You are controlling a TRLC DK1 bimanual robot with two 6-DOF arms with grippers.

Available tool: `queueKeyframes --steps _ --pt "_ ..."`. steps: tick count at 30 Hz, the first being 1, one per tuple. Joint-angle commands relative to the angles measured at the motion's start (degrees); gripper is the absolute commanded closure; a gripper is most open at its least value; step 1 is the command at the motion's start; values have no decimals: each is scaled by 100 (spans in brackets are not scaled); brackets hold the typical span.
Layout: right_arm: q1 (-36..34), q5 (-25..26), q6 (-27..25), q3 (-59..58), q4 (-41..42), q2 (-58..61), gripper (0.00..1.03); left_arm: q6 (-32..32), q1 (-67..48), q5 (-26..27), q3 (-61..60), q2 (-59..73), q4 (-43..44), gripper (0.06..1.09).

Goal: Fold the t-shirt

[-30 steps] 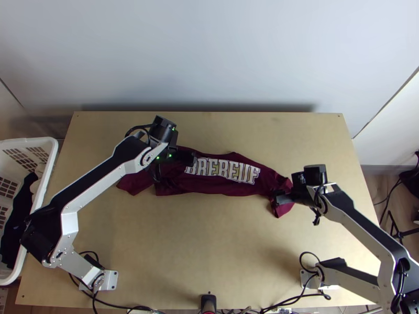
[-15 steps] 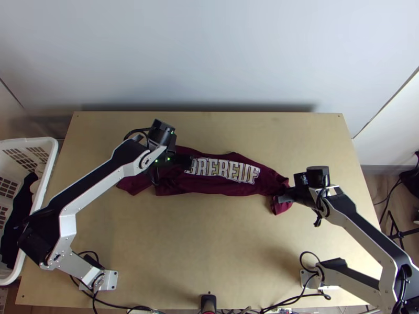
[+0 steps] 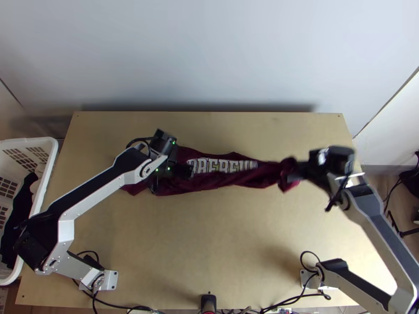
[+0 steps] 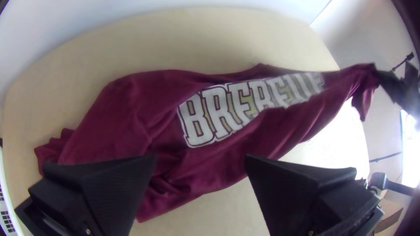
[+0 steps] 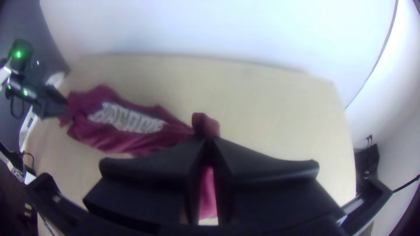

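The T-shirt [image 3: 225, 180] is soft matt cloth, creased, with smoother pale lettering [image 4: 210, 116]. The bench [image 3: 199, 235] is smooth light wood with a dull finish. The left end effector [image 3: 188, 170] and right end effector [image 3: 294, 174] have matt black, plastic-looking fingers; the arm links [image 3: 91, 197] look like smooth satin metal. The basket [image 3: 51, 152] at left is smooth white plastic.

The black, two-fingered right gripper [image 3: 294, 175] is blurred. The silver-and-black left arm [image 3: 93, 193] partly hides the maroon cloth t-shirt [image 3: 225, 179].
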Motion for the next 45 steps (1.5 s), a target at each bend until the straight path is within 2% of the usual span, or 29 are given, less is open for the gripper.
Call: queueKeyframes --steps 1,6,11,19,23,29,36,41,45 --pt "40 262 459 2100 -267 84 97 85 -62 0 -499 -132 214 10" --pt "427 640 687 3313 -390 454 100 85 -168 18 -543 -211 381 10" --pt "848 1044 775 3621 -311 656 100 120 -493 431 -464 -395 627 10" --pt "1543 1493 775 4631 -267 972 100 225 -853 440 -25 -430 759 11" --pt "1824 1677 758 5141 -285 1192 100 278 -1143 756 -16 -413 900 11" --pt "2017 2064 758 5334 -126 1429 100 76 -1794 756 327 -228 1524 11" --pt "2044 2433 758 5739 471 1772 100 -12 -2242 686 1259 211 1524 11" --pt "2096 2494 450 6908 419 2282 100 -29 -2338 677 1206 334 1550 11" --pt "2395 2530 415 6996 269 2317 100 -21 -2461 492 942 545 1788 11"
